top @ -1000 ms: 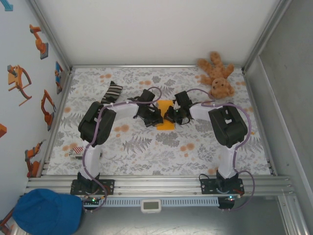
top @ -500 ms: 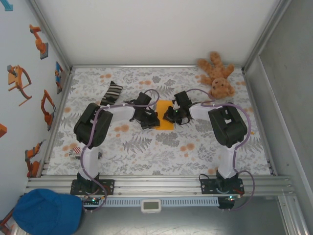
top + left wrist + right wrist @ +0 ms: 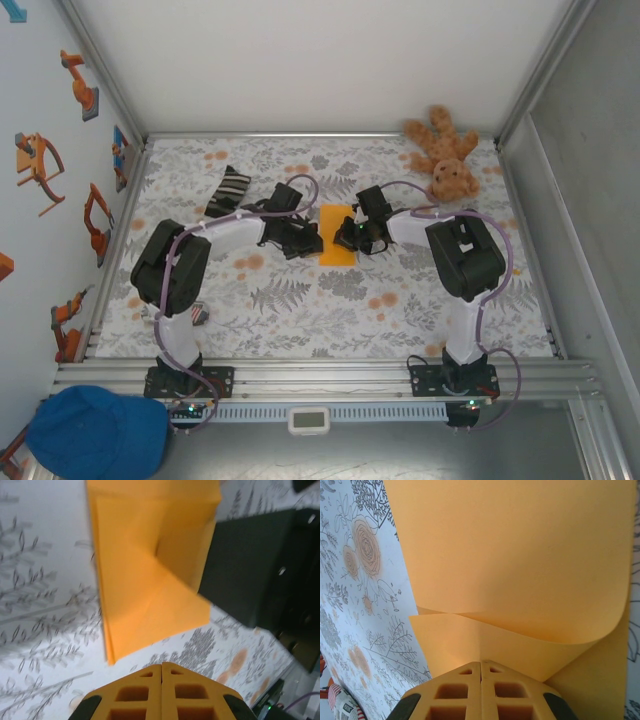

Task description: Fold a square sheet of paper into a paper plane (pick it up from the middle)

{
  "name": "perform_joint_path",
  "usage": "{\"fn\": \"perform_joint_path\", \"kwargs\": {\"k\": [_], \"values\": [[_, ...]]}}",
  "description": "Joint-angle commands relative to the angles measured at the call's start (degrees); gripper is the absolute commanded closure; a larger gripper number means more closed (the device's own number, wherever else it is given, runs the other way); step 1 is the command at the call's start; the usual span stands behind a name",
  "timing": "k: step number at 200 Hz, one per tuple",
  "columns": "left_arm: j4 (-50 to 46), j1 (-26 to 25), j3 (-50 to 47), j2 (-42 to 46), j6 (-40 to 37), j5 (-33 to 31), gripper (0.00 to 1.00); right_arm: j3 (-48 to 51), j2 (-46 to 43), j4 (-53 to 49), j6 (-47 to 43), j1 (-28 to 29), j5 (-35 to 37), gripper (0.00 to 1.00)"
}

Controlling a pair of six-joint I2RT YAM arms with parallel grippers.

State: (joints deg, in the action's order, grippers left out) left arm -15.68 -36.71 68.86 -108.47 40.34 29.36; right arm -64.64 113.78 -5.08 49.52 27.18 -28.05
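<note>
The square sheet of paper (image 3: 337,236), orange-yellow and partly folded, lies flat mid-table between my two grippers. In the left wrist view the paper (image 3: 150,570) shows folded flaps with creases, and my left gripper (image 3: 161,666) is shut with nothing in it, a short way back from the paper's near edge. From above, the left gripper (image 3: 306,240) sits just left of the sheet. My right gripper (image 3: 481,664) is shut with its tips resting on the paper (image 3: 520,555), where one flap curls up above the lower layer. Seen from the top, the right gripper (image 3: 350,238) is at the sheet's right edge.
A brown teddy bear (image 3: 446,156) lies at the back right. A striped black-and-white sock (image 3: 228,190) lies at the back left, behind the left arm. A small striped object (image 3: 196,315) sits near the left arm's base. A blue cap (image 3: 95,432) lies off the table's front left.
My left arm has drawn back to the left, so its gripper has come off the paper. The right gripper has stayed on the sheet.
</note>
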Motion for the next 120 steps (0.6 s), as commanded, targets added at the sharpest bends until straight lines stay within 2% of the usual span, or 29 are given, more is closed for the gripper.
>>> {"fn": "perform_joint_path", "kwargs": {"k": [1, 45, 120], "values": [[2.1, -0.4, 2.8, -4.0, 2.9, -0.7, 1.00, 1.3, 4.1, -6.4, 0.0, 0.1, 4.6, 1.00], [0.7, -0.5, 5.5, -8.5, 2.7, -0.5, 1.00, 1.4, 3.6, -5.2, 0.0, 0.1, 3.7, 1.00], [-12.3, -0.2, 4.8, -12.4, 2.3, -8.0, 1.00, 0.5, 1.5, -2.6, -7.4, -1.2, 4.3, 1.00]]}}
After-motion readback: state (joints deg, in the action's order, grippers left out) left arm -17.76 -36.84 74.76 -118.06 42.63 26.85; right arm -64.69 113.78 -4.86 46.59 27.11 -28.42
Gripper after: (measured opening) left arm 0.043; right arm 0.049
